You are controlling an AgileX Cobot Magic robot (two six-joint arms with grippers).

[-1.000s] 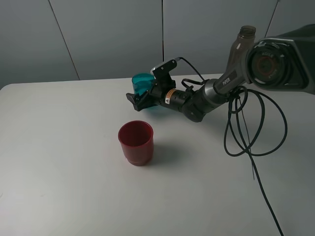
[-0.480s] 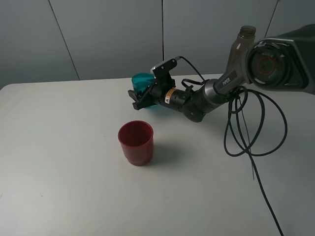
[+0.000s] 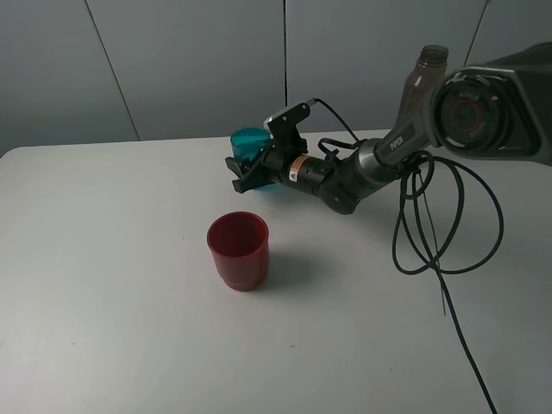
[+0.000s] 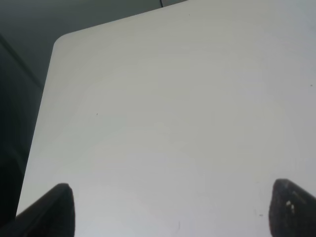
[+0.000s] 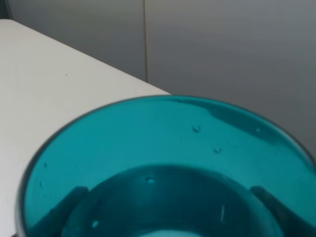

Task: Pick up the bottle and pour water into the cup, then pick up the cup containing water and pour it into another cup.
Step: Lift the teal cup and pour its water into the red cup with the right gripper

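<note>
The white bench [image 3: 103,328] carries a tall smoky grey-brown translucent plastic bottle [image 3: 420,82], upright at the far right behind the right arm [image 3: 362,172]. A squat opaque red plastic cup [image 3: 239,250] stands alone near the middle. Beyond the red cup, toward the far edge, the right claw [image 3: 244,175] is closed around the small translucent teal-blue plastic tumbler [image 3: 250,140], while the left claw [image 4: 173,202] hangs open above the bench.

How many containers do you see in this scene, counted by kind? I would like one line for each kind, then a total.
Cups: 2 (teal cup, red cup)
Bottles: 1 (grey-brown bottle)
Total: 3
</note>
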